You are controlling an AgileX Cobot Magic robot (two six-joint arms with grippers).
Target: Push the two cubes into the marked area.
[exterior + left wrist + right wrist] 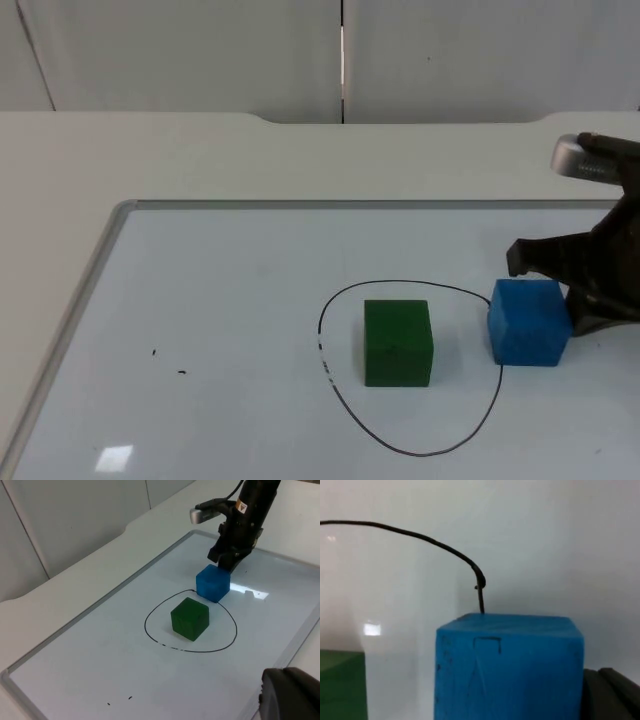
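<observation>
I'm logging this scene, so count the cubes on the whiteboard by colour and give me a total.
Green cube: 1, inside the marked area.
Blue cube: 1, at the outline's edge, with the right gripper against it.
Total: 2 cubes.

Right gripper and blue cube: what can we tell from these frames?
- Right gripper: top view cuts it off at the picture edge; the blue cube hides its fingers in the left wrist view, but it is shut.
- Contact between gripper and cube: visible.
- Green cube: cut off in the right wrist view.
</observation>
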